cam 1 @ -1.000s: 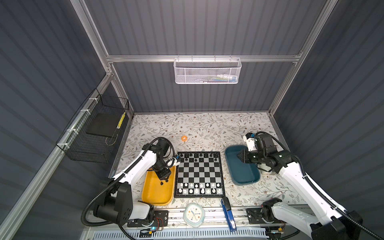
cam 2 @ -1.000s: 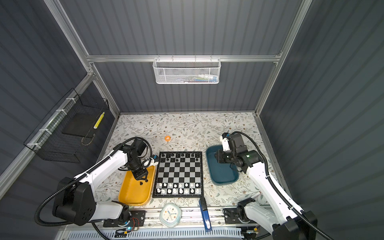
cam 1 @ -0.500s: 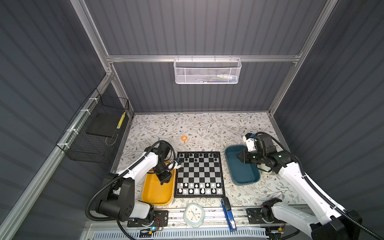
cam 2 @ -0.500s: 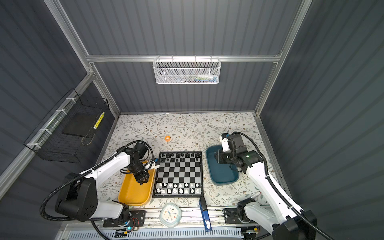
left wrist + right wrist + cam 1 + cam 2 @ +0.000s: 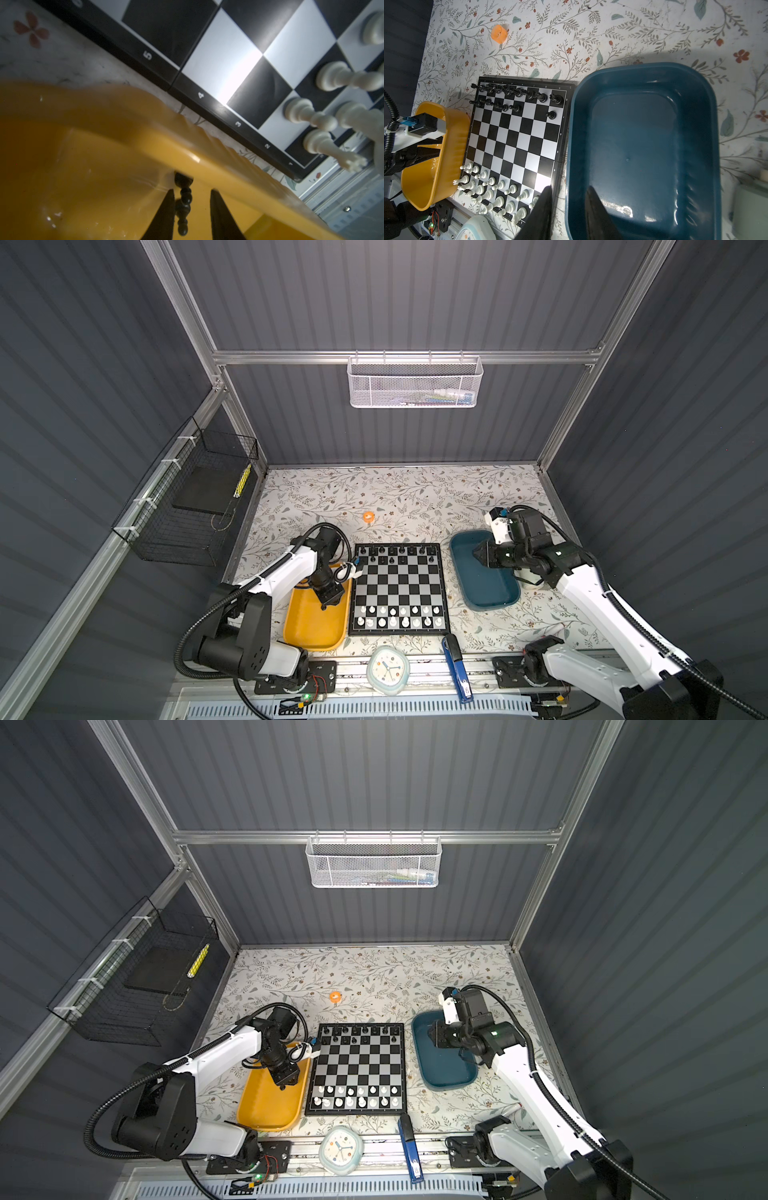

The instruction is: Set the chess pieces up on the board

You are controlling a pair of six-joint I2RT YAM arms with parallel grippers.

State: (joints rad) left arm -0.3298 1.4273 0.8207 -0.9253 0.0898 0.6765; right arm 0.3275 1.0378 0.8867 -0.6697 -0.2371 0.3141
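Note:
The board (image 5: 399, 587) (image 5: 357, 1069) lies between two trays. Black chess pieces (image 5: 392, 551) stand on its two far rows and white chess pieces (image 5: 399, 616) on its two near rows. My left gripper (image 5: 325, 605) (image 5: 192, 191) is down inside the yellow tray (image 5: 309, 626). Its jaws stand open around a black chess piece (image 5: 184, 205) that lies on the tray floor against one finger, with a gap to the other. My right gripper (image 5: 476, 555) (image 5: 569, 188) hangs open and empty over the rim of the teal tray (image 5: 643, 145), on the side towards the board (image 5: 517, 135).
A small orange object (image 5: 368, 516) lies behind the board. A clock (image 5: 388, 668) and a blue stapler (image 5: 456, 668) sit at the front edge. A black wire basket (image 5: 195, 502) hangs on the left wall and a white mesh basket (image 5: 415, 383) on the back wall.
My left gripper has dropped into the yellow tray and come towards the front, and its jaws have narrowed around the black piece. The right arm has not moved.

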